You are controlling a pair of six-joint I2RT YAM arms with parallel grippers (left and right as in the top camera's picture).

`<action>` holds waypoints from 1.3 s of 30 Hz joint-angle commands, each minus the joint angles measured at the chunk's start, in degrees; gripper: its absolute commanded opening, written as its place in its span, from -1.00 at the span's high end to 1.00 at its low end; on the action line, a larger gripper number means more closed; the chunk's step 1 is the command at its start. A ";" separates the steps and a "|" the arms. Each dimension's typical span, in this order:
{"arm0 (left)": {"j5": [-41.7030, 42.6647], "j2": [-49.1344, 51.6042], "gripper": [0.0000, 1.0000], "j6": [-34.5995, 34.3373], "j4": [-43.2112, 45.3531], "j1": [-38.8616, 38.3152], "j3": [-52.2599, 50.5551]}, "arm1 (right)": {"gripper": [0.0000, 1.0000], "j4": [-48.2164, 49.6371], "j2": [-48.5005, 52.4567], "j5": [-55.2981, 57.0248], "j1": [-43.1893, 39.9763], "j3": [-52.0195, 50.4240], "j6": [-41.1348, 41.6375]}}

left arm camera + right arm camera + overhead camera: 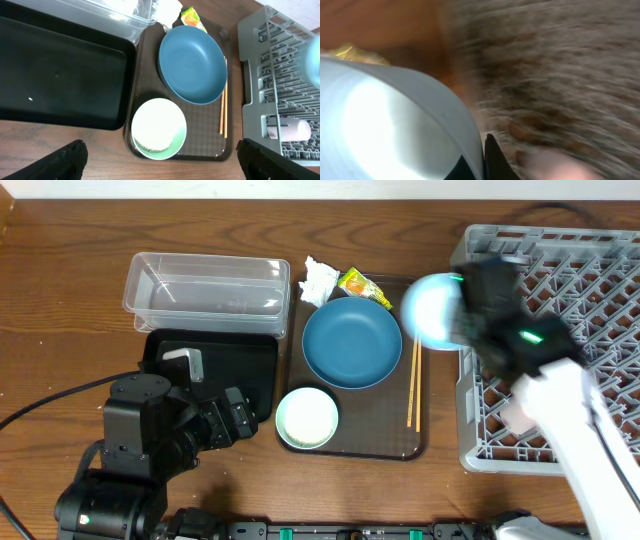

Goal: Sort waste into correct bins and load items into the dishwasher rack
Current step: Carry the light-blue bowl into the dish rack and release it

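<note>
My right gripper is shut on the rim of the white-blue bowl and holds it in the air at the left edge of the grey dishwasher rack; the bowl fills the lower left of the blurred right wrist view. The dark-blue bowl, pale-green bowl and chopsticks lie on the brown tray. The tissue and the snack wrapper lie at the tray's far edge. My left gripper is open and empty, above the black tray, to the left of the pale-green bowl. A pink cup lies in the rack.
The clear tub stands at the back left. The black tray lies in front of it, partly under my left arm. The rack takes up the right side of the table.
</note>
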 commanded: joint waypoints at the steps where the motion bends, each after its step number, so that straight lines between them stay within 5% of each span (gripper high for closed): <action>1: -0.35 -0.11 -0.95 0.15 0.07 0.00 0.83 | 0.98 -3.72 -3.41 23.06 -6.01 0.09 9.92; 11: -0.35 -0.11 -0.96 0.15 0.07 0.00 0.83 | 0.97 -1.16 1.88 24.04 -23.96 -0.48 10.12; 19: -0.35 -0.11 -0.96 0.15 0.07 0.00 0.83 | 0.98 7.06 15.10 40.33 -24.09 -0.48 3.45; 33: -0.35 -0.11 -0.96 0.15 0.07 0.00 0.83 | 0.97 23.78 33.20 51.08 -23.87 -0.48 -19.87; 39: -0.35 -0.11 -0.96 0.15 0.07 -0.02 0.83 | 0.97 24.94 36.74 49.51 -20.37 -0.48 -21.33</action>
